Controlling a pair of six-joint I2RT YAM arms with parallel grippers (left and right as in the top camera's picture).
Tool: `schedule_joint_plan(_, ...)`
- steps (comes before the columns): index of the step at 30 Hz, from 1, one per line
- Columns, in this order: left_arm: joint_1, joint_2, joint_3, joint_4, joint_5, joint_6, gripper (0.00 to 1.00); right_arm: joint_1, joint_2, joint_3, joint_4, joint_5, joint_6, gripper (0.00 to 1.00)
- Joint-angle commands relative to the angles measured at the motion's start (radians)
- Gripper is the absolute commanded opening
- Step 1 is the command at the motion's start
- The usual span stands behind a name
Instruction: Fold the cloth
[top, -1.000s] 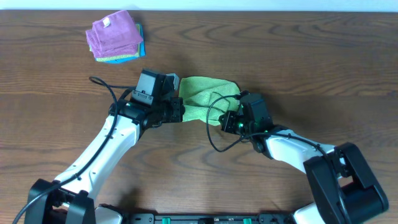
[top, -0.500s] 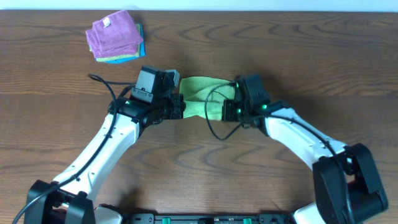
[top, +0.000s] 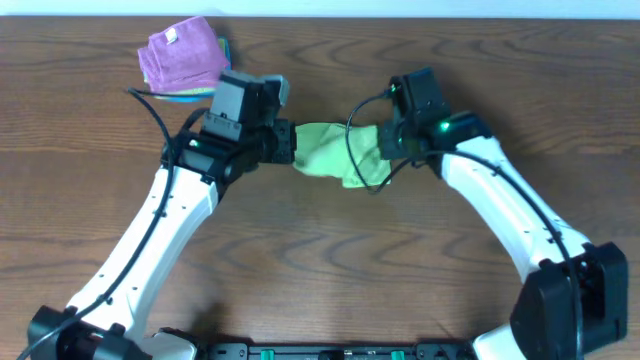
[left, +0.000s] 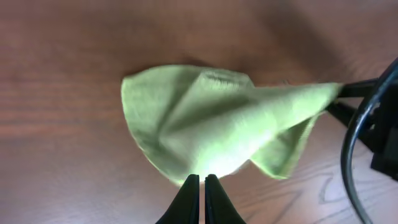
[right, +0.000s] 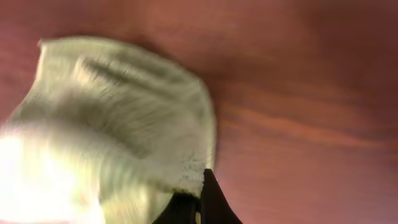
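Dark brown wood-grain table (top: 320, 270) fills the overhead view, with a thin pale strip (top: 400, 8) past its far edge and no more of the room visible. The lime-green soft cloth (top: 335, 152) hangs bunched between the two arms, over the far middle of the table. The left gripper (top: 288, 150) has its fingers pressed together, empty, just short of the cloth's left edge; the left wrist view shows the tips (left: 200, 182) shut, not pinching the cloth (left: 211, 124), with a shadow beneath it. The right gripper (top: 385, 150) is clamped on the opposite edge. The right wrist view is blurred, but the closed tips (right: 199, 186) bite the cloth (right: 112, 112). A black cable (top: 360, 150) loops over the cloth. A stack of folded cloths (top: 183, 55), pink on top, sits at the far left, apart from the green one.
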Motion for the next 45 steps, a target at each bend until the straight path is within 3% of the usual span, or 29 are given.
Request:
schedule_joint_plan(1,0.003,-0.024,0.068,-0.016,-0.047,0.047,0.06,-0.018,0.002,0.089,-0.038,0.113,-0.077,0.02)
schedule_joint_plan(18,0.002,-0.024,0.087,-0.069,-0.044,0.039,0.06,-0.027,0.002,0.214,-0.103,0.095,-0.082,0.01)
schedule_joint_plan(22,0.002,-0.024,0.087,-0.069,-0.045,0.039,0.06,-0.028,0.002,0.278,-0.054,0.108,-0.115,0.01)
schedule_joint_plan(31,0.003,-0.024,0.087,-0.068,-0.048,0.039,0.06,-0.027,0.084,0.323,0.114,-0.095,-0.084,0.01)
schedule_joint_plan(45,0.002,-0.024,0.087,-0.069,-0.047,0.039,0.06,-0.016,0.11,0.551,-0.304,-0.105,-0.075,0.01)
